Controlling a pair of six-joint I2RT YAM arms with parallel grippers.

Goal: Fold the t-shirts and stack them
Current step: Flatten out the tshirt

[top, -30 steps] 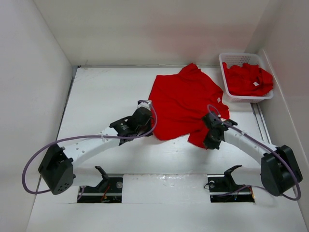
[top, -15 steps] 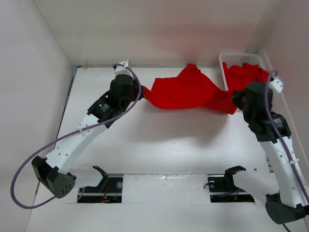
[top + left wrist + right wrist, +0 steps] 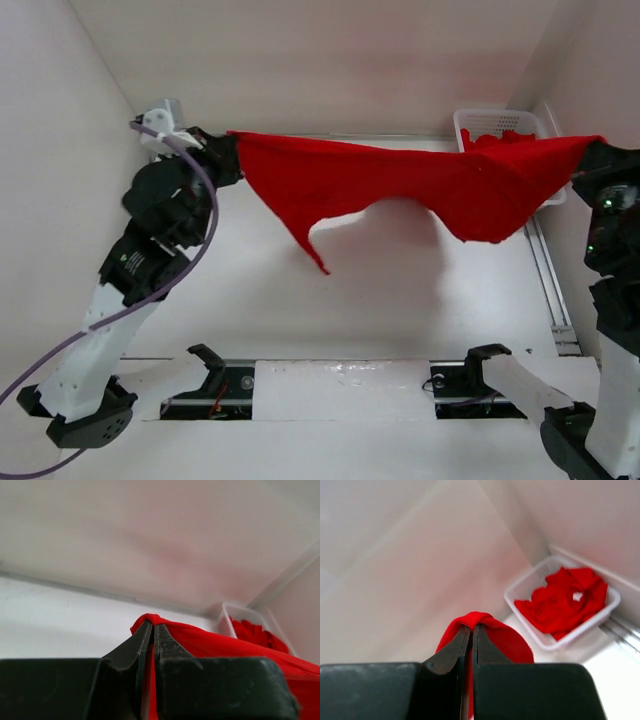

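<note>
A bright red t-shirt [image 3: 400, 180] hangs stretched in the air across the table, a pointed corner drooping at the lower left. My left gripper [image 3: 232, 148] is shut on its left end, high at the far left; red cloth [image 3: 200, 640] bulges past the fingertips. My right gripper [image 3: 588, 150] is shut on the right end, raised at the far right, with cloth [image 3: 505, 640] wrapped over its tips. More red t-shirts [image 3: 560, 602] lie crumpled in the white basket [image 3: 527, 625], one showing a small white tag.
The white slotted basket [image 3: 475, 122] stands at the back right corner, partly hidden by the stretched shirt. White walls close in the left, back and right sides. Two black mounts [image 3: 215, 375] sit at the near table edge.
Both arms lifted and spread apart, raising the shirt off the table and pulling it taut between them. The left gripper went up-left, the right gripper up-right.
</note>
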